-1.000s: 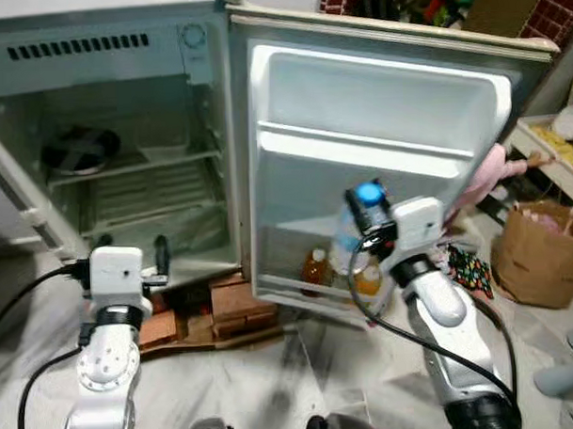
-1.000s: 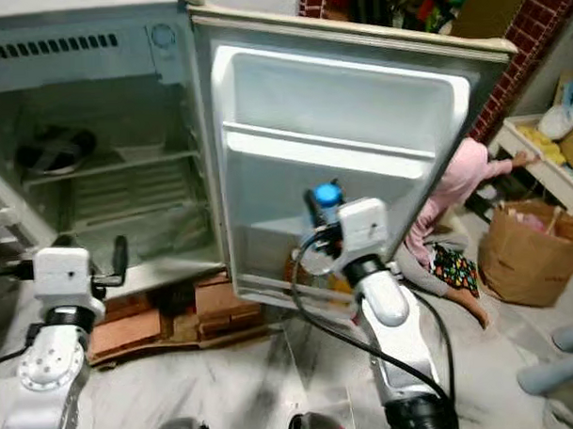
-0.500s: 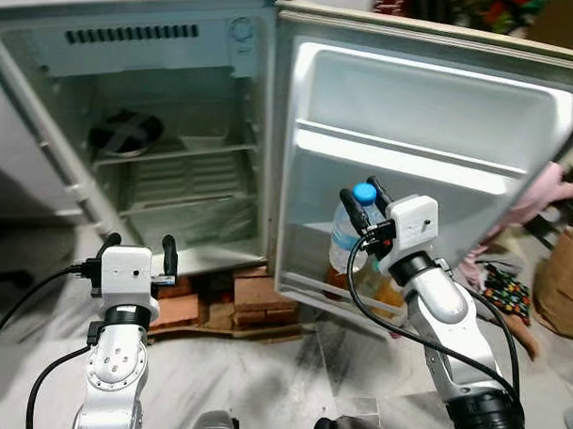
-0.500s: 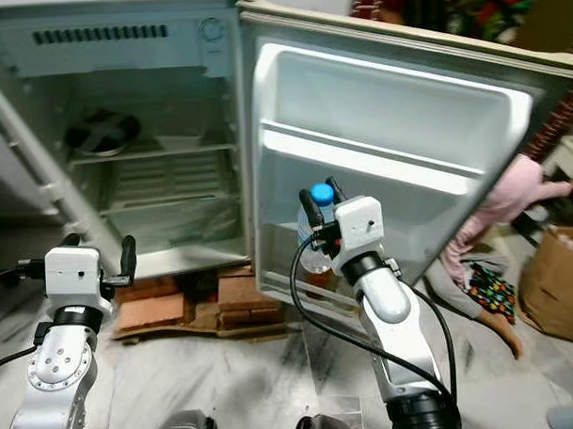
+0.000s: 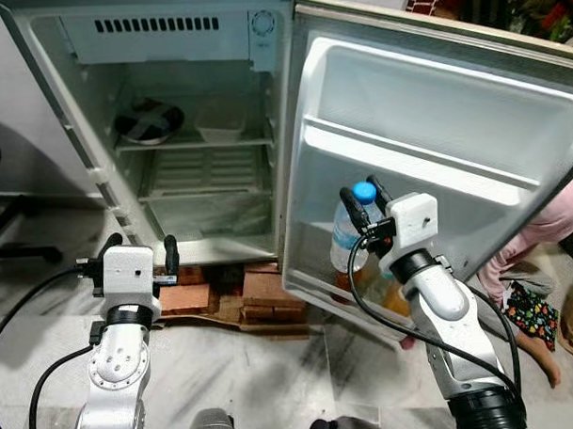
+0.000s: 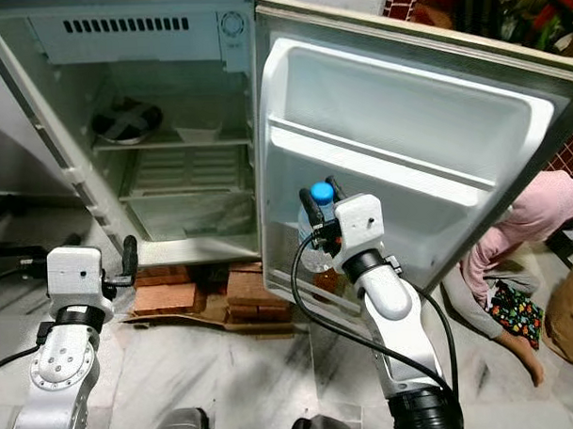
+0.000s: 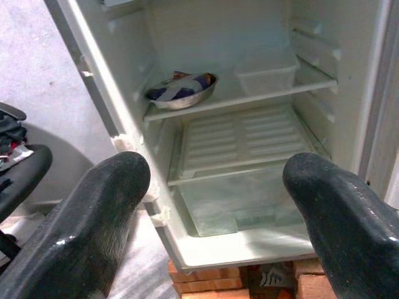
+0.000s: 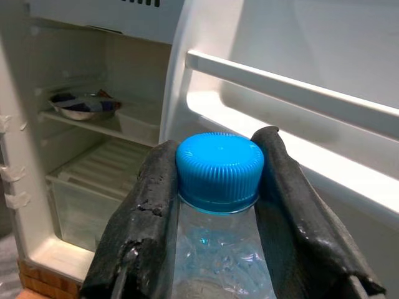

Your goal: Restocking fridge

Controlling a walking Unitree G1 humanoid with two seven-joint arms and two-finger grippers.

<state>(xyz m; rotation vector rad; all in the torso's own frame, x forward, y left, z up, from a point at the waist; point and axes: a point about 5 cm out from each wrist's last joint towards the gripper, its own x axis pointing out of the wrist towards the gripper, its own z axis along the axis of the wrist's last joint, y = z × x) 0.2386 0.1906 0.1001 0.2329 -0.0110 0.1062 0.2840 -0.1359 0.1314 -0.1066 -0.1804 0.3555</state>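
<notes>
Shifted rightward across both eye views since half a second ago: fridge (image 5: 171, 134) and open door (image 5: 435, 162), from camera motion; bottle no nearer the door. Right gripper (image 5: 363, 200) clamped on clear water bottle (image 5: 348, 236) just below blue cap (image 8: 219, 168), held upright before lower door shelf (image 5: 365, 301) carrying amber bottles (image 5: 369, 282). Left gripper (image 5: 137, 254) wide open, empty, facing the compartment. Upper fridge shelf: metal bowl (image 7: 181, 90), clear tub (image 7: 268, 71).

Uneven light filled the frames; the door liner (image 5: 433, 106) glared white, and the near fingers (image 7: 93, 218) were soft-focused.
</notes>
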